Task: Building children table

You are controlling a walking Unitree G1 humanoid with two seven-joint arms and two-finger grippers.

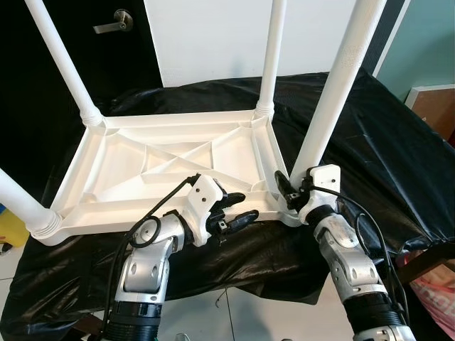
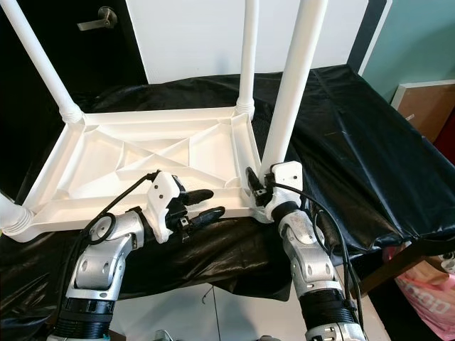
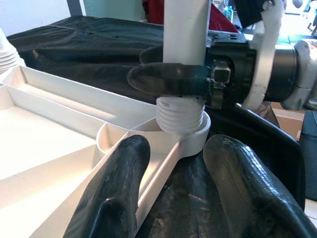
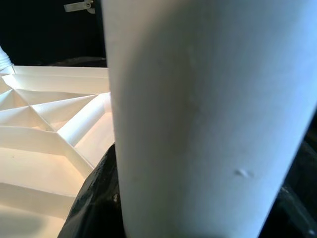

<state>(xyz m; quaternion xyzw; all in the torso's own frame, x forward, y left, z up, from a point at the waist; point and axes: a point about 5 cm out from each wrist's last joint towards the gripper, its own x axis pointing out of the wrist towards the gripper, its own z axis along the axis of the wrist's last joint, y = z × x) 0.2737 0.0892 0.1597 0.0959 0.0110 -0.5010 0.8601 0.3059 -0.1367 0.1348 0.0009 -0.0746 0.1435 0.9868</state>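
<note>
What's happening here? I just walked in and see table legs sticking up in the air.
The robot is assembling a white plastic children's table. The tabletop lies upside down on a black cloth, all four legs standing up in its corner sockets. The right gripper is clamped around the near-right leg just above its threaded base. The left gripper hovers open at the tabletop's near edge, next to that corner.

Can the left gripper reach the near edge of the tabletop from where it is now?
Probably yes. The open left gripper already sits at the tabletop edge with nothing between; the right gripper holds the leg off to the side.
</note>
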